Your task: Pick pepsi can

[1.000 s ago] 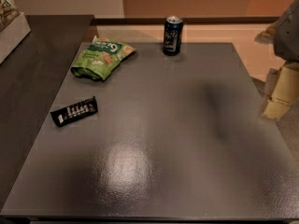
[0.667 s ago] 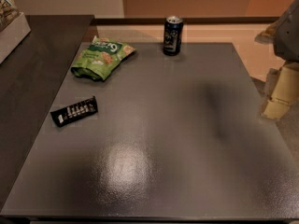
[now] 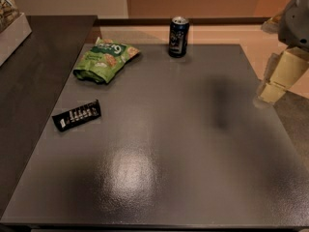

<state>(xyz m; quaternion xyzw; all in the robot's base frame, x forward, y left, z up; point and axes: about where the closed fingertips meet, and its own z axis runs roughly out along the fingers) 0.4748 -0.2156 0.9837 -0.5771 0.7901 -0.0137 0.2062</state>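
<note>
Work surface: a grey square table [image 3: 193, 178] fills most of the camera view. Its top is glossy, with a pale glare patch near the front centre and a soft dark shadow right of centre.

Adjoining surface: a darker counter [image 3: 34, 81] runs along the table's left side. A pale bin [image 3: 12, 33] sits on it at the upper left corner of the view, cut off by the edge; its contents cannot be made out.

Manipulator: the gripper [image 3: 277, 81] is at the right edge of the view, beyond the table's right border and level with its far half. A grey housing is above and pale yellowish parts slant down and to the left toward the table's edge. It is above the floor, not over the tabletop, and touches nothing. The gripper is spread fully open.

Green snack bag [image 3: 104, 60]: lies flat and crumpled at the far left part of the table, near its left edge.

Task item: the pepsi can [image 3: 178, 36] stands upright at the far edge of the table, slightly right of the middle, silver top showing. It is apart from the snack bag and well apart from the gripper.

Black wrapper bar [image 3: 77, 115]: lies flat near the left edge, nearer the camera than the snack bag, angled slightly.
</note>
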